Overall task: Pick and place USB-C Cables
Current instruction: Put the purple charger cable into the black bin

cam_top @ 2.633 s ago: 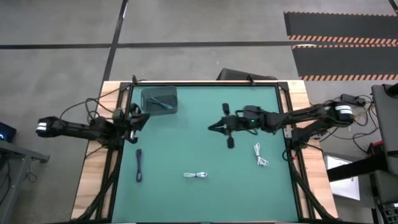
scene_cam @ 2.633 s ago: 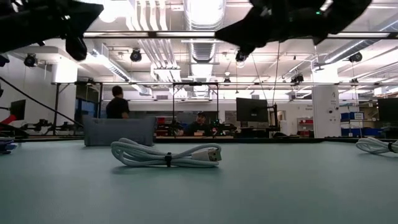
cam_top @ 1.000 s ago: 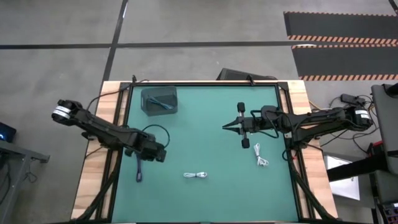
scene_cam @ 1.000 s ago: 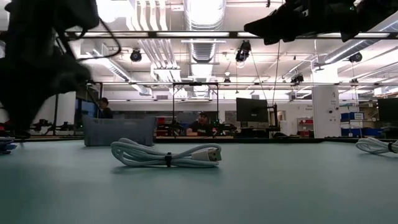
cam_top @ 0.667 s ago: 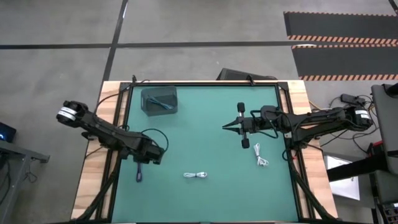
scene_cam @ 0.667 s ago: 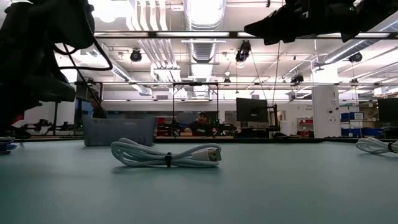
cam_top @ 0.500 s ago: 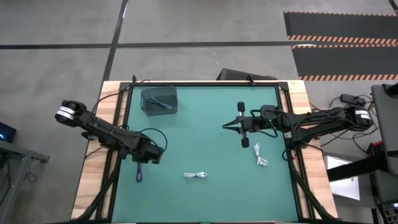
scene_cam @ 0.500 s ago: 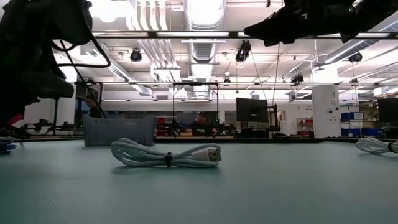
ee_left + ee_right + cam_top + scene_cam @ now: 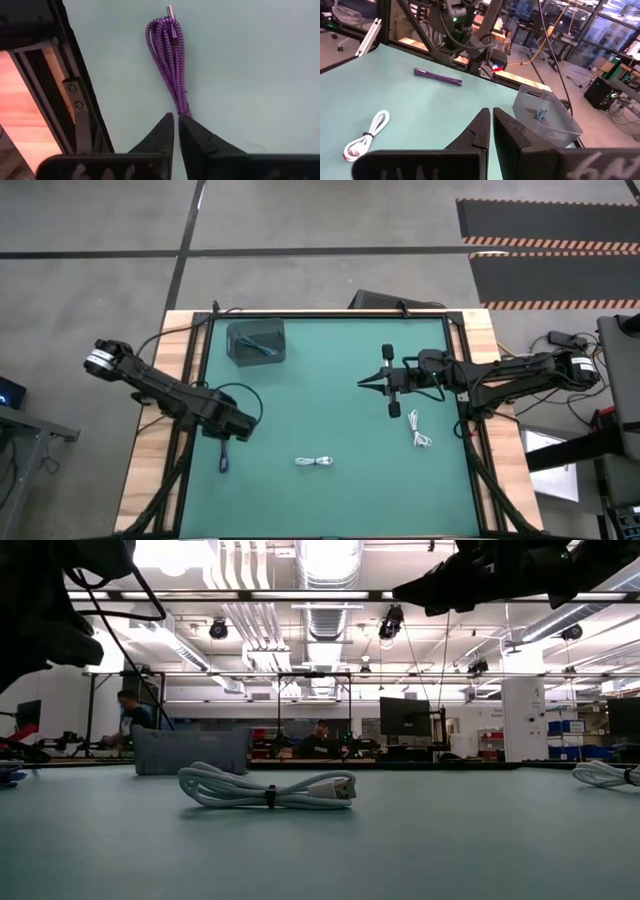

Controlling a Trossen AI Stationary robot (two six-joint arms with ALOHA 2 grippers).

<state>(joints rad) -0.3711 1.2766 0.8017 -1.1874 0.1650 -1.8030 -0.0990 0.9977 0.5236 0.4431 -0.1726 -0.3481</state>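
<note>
Since the left arm is the one at work, left gripper [image 9: 176, 116]: fingers clenched together with only a slit between them, holding nothing; it is low over the table's [image 9: 330, 380] left side.
Purple cable [image 9: 172, 65]: a slim braided bundle lying flat on the green mat near the left edge. Its closer end lies right at the fingertips and its plug end points away. I cannot tell whether it touches them.
Right gripper [image 9: 489, 111]: fingers closed on nothing, held above the right half of the table, waiting.
White cables: one looped bundle [image 9: 316, 463] at near centre, another [image 9: 419, 430] near the right edge beside the right arm. Both are on the mat, well apart from either gripper.
Risk, as I judge it: closed fingers pressed down here would only shove or roll the thin bundle, and they must spread first. A grip on the very end could let the loops dangle or slip out. The table's frame rail [image 9: 75, 105] is close, so a wide opening may strike it.
Grey box [image 9: 257, 340]: at the far left corner, open-topped, holding one dark cable [image 9: 266, 347].
</note>
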